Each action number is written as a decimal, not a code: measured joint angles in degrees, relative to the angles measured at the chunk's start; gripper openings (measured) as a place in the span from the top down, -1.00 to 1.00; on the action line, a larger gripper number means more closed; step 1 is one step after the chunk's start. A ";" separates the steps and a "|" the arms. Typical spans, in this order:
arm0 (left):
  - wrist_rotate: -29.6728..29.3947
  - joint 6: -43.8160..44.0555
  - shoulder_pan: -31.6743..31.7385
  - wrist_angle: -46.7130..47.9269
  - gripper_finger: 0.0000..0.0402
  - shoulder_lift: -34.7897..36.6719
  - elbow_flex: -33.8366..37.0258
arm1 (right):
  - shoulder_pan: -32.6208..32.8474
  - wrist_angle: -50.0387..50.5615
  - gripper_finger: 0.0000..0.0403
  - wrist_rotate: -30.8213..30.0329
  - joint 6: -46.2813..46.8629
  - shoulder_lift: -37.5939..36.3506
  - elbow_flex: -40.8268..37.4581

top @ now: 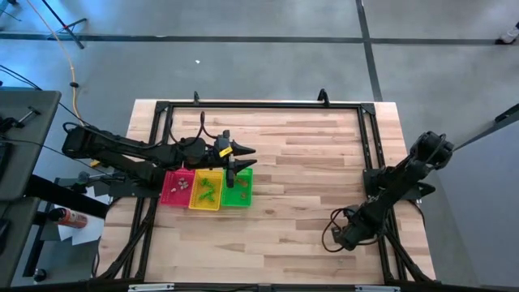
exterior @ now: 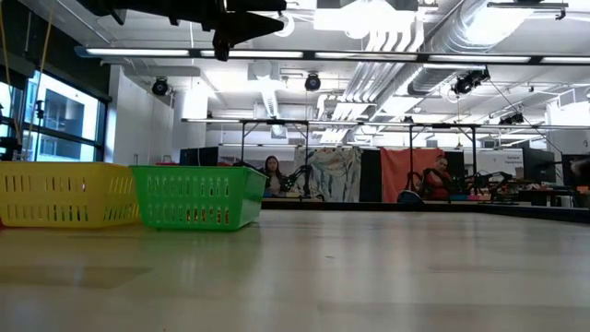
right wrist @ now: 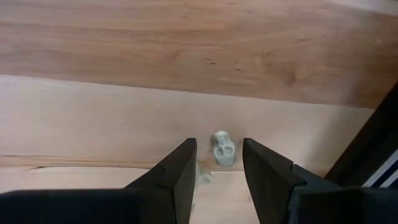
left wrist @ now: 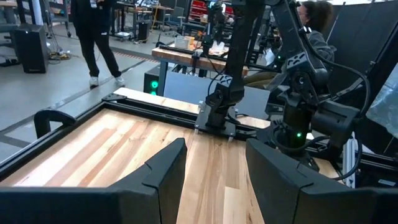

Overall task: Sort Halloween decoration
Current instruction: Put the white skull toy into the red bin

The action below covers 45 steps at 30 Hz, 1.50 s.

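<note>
Halloween decoration: one pale grey trinket [right wrist: 222, 148] lies on the table between your right gripper's [right wrist: 219, 163] parted, empty fingers, near the frame rail. It could roll or get pushed aside if they close off-centre. Left gripper [left wrist: 214, 171] hovers above the green tray [top: 238, 191], fingers apart, empty.

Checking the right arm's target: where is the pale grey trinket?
In the right wrist view, the pale grey trinket lies on the wooden table, between the right gripper's open fingertips.

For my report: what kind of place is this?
Probably a robotics lab or workshop: other robot arms on stands behind the wooden table, bare ceiling pipes, and people sitting at workbenches.
</note>
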State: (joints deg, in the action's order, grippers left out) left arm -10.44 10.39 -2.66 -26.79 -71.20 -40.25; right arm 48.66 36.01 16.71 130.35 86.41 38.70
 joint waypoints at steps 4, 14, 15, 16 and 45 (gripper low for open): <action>0.00 0.00 0.00 0.00 0.21 0.00 0.00 | -0.02 0.84 0.43 -0.16 -1.79 0.03 0.00; -0.26 -0.02 0.00 0.00 0.21 0.00 0.00 | 0.07 1.65 0.91 -1.34 -5.91 0.09 -0.04; -0.26 -0.02 0.00 -0.02 0.21 0.00 0.00 | 0.08 1.72 0.94 -1.54 -5.94 0.09 -0.04; -0.28 -0.02 0.00 -0.08 0.21 0.00 0.00 | 0.09 1.76 0.96 -1.78 -6.25 0.07 -0.04; -0.44 1.56 -0.04 -1.60 0.21 13.68 -0.26 | -33.95 -37.04 0.93 -37.32 -101.66 -16.55 1.22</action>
State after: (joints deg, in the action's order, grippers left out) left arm -10.87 11.95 -2.70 -28.38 -57.52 -40.51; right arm 14.72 -1.04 -20.61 28.69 69.87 39.92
